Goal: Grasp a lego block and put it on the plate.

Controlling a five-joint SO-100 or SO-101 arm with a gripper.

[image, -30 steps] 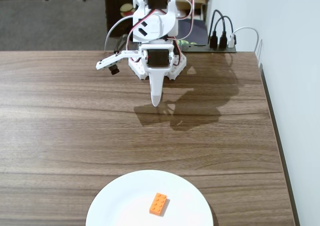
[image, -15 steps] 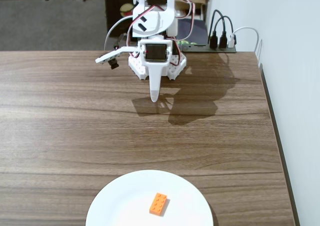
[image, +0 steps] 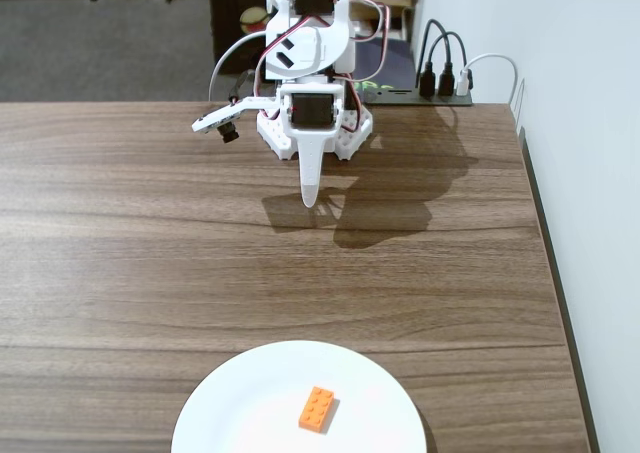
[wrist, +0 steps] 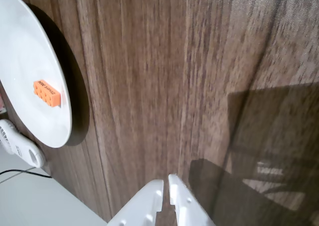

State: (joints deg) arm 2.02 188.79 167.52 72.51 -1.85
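Lego block (image: 318,409) on plate (image: 240,403), gripper (wrist: 165,184) well apart

Over the last second the arm has barely moved, staying folded near its base at the far edge of the bench (image: 130,233). In the fixed view the hand (image: 310,202) tip sits slightly farther from the plate (image: 240,403) than before. Its shadow on the bench has shortened and shifted toward the base. Most of this slight travel came early; little since.
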